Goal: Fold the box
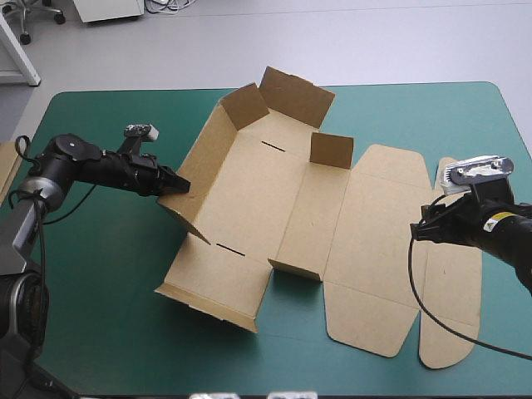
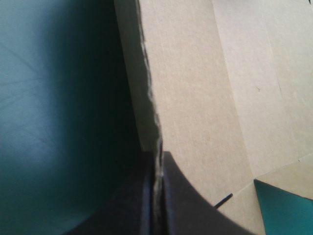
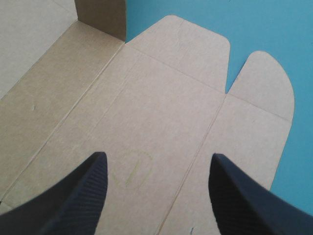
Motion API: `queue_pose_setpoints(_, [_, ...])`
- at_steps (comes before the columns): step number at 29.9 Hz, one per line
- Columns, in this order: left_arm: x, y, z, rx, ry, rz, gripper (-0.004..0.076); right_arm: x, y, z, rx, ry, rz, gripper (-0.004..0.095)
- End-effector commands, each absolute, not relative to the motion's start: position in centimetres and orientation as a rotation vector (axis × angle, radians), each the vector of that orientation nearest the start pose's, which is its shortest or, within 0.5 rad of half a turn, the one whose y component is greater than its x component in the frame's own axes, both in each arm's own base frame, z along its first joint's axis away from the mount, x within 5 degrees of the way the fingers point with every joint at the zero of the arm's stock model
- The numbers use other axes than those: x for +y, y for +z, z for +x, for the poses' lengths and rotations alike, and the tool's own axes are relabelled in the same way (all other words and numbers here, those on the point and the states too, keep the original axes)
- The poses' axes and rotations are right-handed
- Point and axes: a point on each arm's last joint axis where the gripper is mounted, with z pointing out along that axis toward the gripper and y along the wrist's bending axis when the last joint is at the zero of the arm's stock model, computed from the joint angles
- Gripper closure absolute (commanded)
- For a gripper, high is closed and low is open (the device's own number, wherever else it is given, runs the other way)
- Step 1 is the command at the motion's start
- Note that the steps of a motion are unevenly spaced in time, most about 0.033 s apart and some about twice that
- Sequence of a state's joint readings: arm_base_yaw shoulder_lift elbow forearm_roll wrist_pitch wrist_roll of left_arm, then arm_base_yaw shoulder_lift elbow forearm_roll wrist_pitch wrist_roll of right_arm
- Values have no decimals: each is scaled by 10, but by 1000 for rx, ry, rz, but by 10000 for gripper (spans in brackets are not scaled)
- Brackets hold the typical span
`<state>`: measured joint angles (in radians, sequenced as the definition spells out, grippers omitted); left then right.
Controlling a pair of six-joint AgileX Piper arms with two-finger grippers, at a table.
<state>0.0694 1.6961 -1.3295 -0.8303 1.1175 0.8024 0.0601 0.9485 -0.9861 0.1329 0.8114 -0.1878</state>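
Where the box (image 1: 241,195) lies, the cover (image 1: 100,274) — teal-green — shows around.

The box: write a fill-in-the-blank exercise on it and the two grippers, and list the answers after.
1. The left gripper is ____ on a raised wall of the box.
2. The right gripper is ____, holding nothing, above the flat lid.
3. The table cover under the box is ____ in colour.

Missing words: shut; open; teal-green.
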Motion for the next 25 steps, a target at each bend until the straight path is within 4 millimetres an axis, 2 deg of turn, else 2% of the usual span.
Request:
queue_pose_setpoints(1, [-39,327,336,2448,-837,691,734,18,390,184,2112,70,-211,333])
queue_pose_setpoints(6, [-36,349,340,2442,-671,743,734,18,391,185,2102,69,-209,333])
queue_pose_setpoints(14, [-58,389,342,2301,-402,1003,732,19,393,186,2079,76,-205,333])
queue_pose_setpoints(21, [-73,403,339,2184,-126,1285,711,20,393,186,2078,100,-196,333])
queue_pose_setpoints(25, [-78,412,338,2155,26,1350,711,20,393,186,2078,100,-196,333])
